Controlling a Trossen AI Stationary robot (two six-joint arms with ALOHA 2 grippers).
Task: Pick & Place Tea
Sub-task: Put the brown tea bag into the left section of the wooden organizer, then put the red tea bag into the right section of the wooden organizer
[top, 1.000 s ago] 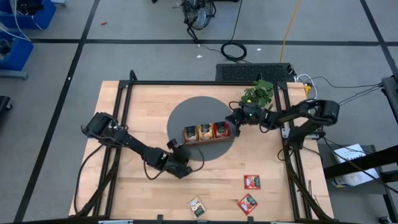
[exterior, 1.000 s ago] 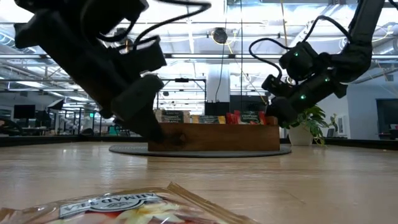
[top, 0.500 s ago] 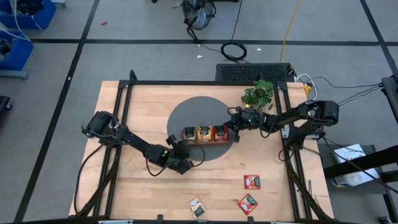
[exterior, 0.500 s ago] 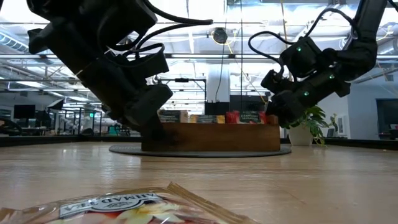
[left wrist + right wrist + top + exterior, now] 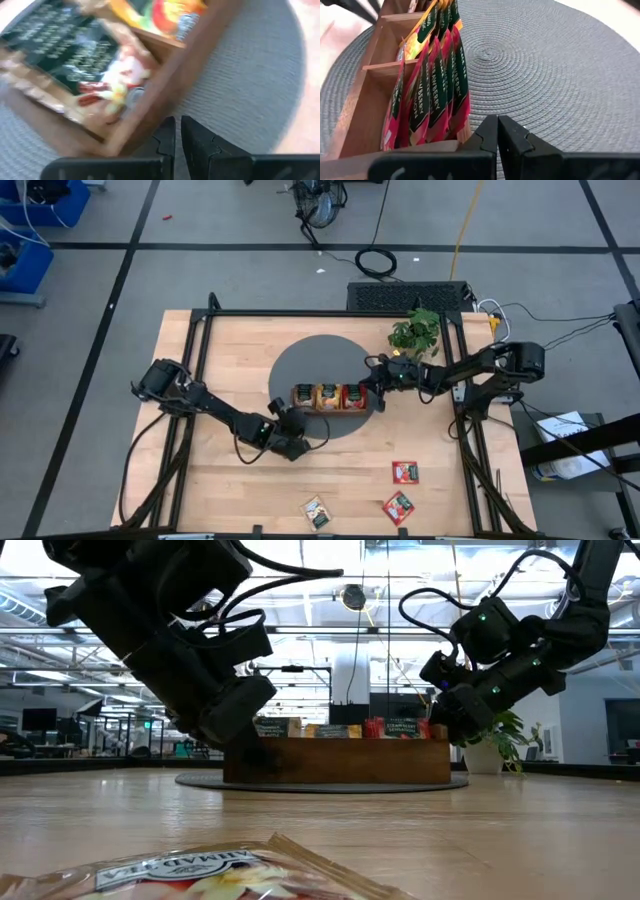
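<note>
A brown wooden tray [image 5: 328,408] with three compartments stands on the round grey mat [image 5: 310,360]. In it, tea packets [image 5: 437,85] stand on edge. Three more tea packets lie flat near the table's front edge [image 5: 405,472] [image 5: 398,506] [image 5: 317,512]. My left gripper [image 5: 177,132] is shut at the tray's near-left corner. My right gripper [image 5: 498,127] is shut at the tray's right end [image 5: 366,392]. My left gripper has its shut fingertips [image 5: 167,127] against the outside of the tray's wall [image 5: 159,112], close to a corner. It comes slanting down from the table's near-left side. The tray stands flat on the mat. My right gripper sets its shut fingertips [image 5: 487,127] against the outer corner of the tray's right end wall [image 5: 462,142]. It comes slanting down from the table's right side.
A green potted plant [image 5: 415,332] stands at the back right, just behind my right arm. A black frame [image 5: 200,360] runs around the wooden tabletop. Bare wood lies between the mat and the loose packets.
My right gripper has swung toward the table's near edge, staying shut at the tray's right end. The tray has slid a little toward the table's left on the mat, staying flat.
</note>
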